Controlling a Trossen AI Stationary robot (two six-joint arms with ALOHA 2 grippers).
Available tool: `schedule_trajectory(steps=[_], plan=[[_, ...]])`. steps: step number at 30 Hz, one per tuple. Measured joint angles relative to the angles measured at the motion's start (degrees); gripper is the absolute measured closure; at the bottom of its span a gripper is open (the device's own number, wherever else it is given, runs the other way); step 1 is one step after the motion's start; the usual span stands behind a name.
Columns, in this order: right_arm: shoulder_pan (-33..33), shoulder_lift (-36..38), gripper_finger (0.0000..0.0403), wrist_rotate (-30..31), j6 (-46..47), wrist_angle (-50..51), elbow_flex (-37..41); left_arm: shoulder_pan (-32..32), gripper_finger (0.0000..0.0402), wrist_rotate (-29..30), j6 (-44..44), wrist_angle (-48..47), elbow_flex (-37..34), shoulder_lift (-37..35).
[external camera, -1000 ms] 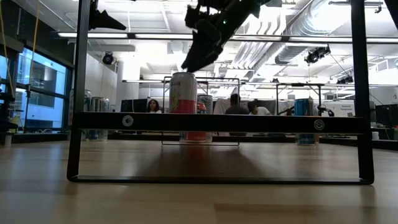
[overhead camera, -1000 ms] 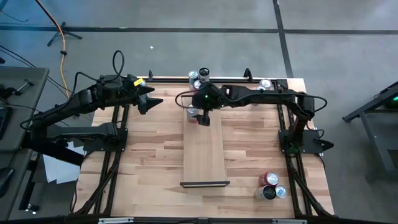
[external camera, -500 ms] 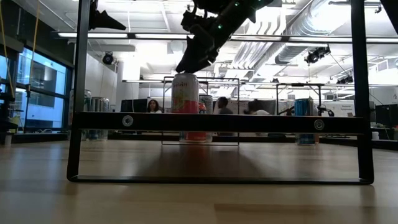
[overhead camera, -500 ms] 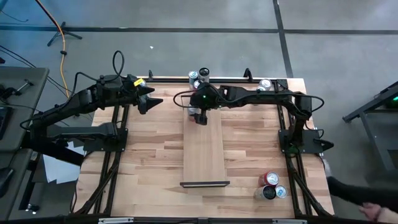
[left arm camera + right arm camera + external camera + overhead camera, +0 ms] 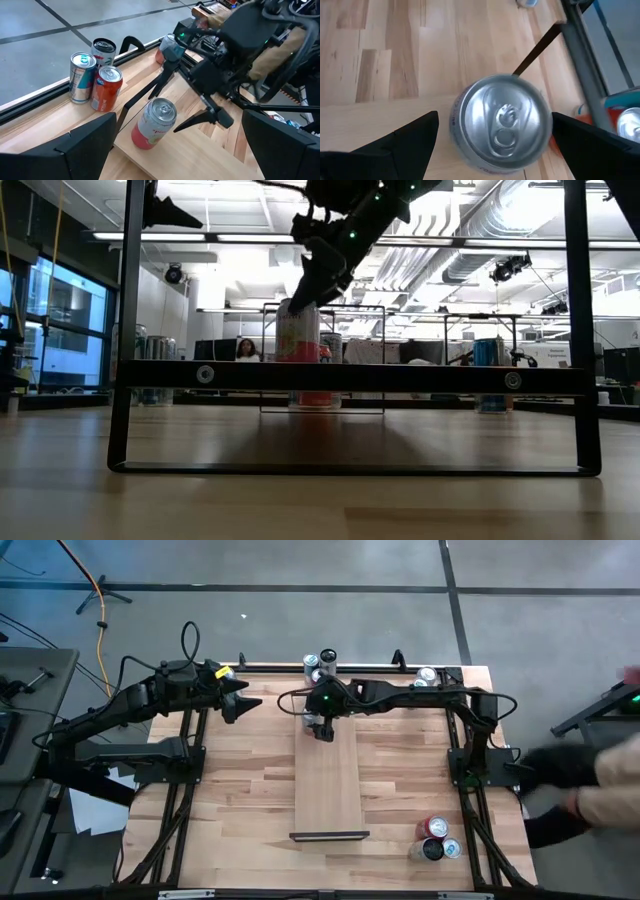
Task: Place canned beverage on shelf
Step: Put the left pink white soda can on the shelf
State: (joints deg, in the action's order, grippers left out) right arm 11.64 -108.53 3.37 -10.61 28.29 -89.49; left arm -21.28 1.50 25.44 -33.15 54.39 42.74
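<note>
Directly beneath the right gripper (image 5: 192, 107) stands the pale pink-and-white aluminium can (image 5: 152, 123), upright on the long narrow pale wooden shelf (image 5: 327, 780), near that plank's far end by the thin black metal rail (image 5: 137, 97). The right wrist view looks straight down on the can's silver lid (image 5: 501, 121), with one dark finger on each side, the left one clear of the can and the right one right up against the lid's edge: the jaws are spread wide and grip nothing. The can's long axis is vertical and runs up into the gap between the fingers, so any coming move, a lift away or a fresh grasp, would go along that line. In the low view the fingertips (image 5: 303, 298) hang at about the rim of the can.

Farther off, the left gripper (image 5: 243, 700) waits above the butcher-block tabletop (image 5: 240, 790), fingers parted and empty, much the farther arm. Beyond the rail, three spare cans (image 5: 95, 75) cluster at the table edge.
</note>
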Motion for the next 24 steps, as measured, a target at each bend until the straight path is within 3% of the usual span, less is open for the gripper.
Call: schedule_trajectory(steps=[10, 18, 24], plan=[[0.0, -0.43, 0.0042, 0.03, 0.25, -0.46, 0.0, -0.02, 0.0011, -0.48, -0.01, 0.02, 0.0, -0.02], [-0.04, -0.43, 0.0127, 0.24, 0.06, -0.41, 0.0, -0.02, 0.0011, -0.47, -0.01, 0.02, 0.0, -0.01], [-0.11, -0.32, 0.0129, 0.23, 0.84, -0.34, 0.0, -0.02, 0.0011, -0.46, -0.03, 0.01, 0.0, -0.02]])
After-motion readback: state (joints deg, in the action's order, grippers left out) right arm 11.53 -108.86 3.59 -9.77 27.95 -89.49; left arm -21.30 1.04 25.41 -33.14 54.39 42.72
